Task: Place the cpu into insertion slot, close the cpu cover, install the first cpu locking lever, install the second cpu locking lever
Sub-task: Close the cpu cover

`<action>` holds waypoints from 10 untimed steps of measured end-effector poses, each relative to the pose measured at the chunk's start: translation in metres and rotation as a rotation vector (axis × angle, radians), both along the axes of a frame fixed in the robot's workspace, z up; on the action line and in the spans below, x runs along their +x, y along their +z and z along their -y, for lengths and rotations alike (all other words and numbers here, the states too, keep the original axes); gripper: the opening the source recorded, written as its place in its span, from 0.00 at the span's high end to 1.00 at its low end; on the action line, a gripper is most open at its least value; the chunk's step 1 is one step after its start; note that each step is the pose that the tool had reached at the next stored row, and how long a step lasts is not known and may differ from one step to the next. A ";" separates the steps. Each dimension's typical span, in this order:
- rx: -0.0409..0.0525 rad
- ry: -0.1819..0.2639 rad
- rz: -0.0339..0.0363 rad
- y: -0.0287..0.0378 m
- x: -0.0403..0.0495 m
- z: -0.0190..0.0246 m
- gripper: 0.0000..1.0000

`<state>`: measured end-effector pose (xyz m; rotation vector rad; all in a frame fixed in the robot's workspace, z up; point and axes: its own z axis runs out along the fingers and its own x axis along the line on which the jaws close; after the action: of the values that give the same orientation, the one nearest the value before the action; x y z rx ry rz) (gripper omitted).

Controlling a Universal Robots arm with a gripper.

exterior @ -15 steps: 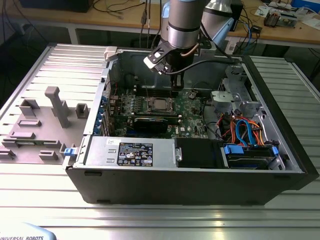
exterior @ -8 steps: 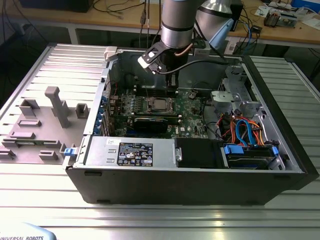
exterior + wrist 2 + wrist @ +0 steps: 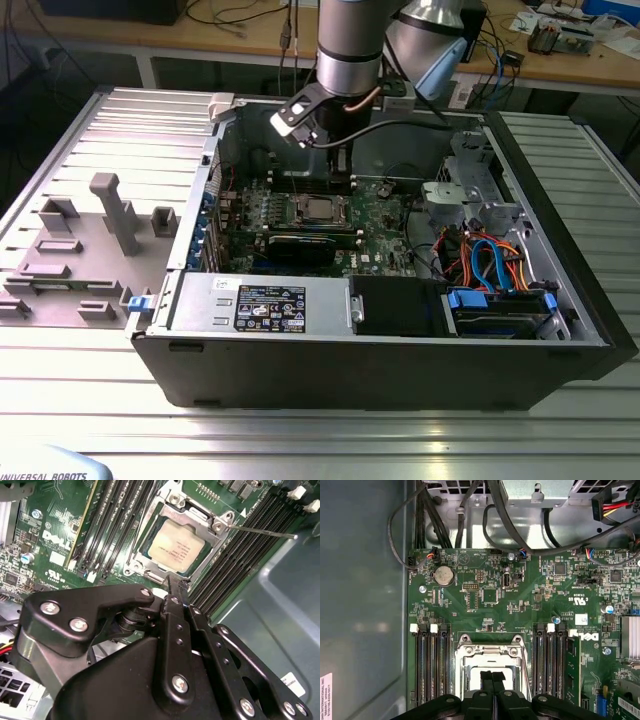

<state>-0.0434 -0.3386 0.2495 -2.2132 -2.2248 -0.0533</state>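
Note:
The cpu (image 3: 176, 546), a square chip with a dull silver top, lies in the insertion slot (image 3: 465, 652) on the green motherboard, and in the exterior view the cpu (image 3: 318, 208) sits mid-board. The cpu cover (image 3: 196, 516), a thin silver frame, lies flat around the chip. One thin locking lever (image 3: 260, 531) sticks out free from a corner of the socket. My gripper (image 3: 172, 586) hangs just above the socket's edge, its black fingers pressed together and empty. In the first wrist view the gripper (image 3: 492, 676) overlaps the socket, and in the exterior view the gripper (image 3: 340, 160) hangs behind it.
Long black memory slots (image 3: 240, 555) flank the socket on both sides. A black graphics card (image 3: 300, 247) lies in front of it. Bundled cables (image 3: 485, 260) and drive bays fill the exterior view's right. A grey fixture plate (image 3: 110, 215) sits outside the case at the left.

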 end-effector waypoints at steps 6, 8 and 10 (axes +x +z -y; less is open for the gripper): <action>0.0000 0.000 0.0000 0.0000 -0.0021 0.0000 0.89; 0.0000 0.000 0.0000 0.0000 -0.0021 0.0000 0.89; 0.0000 0.000 0.0000 0.0000 -0.0029 0.0000 0.89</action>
<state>-0.0464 -0.3386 0.2495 -2.2134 -2.2246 -0.0533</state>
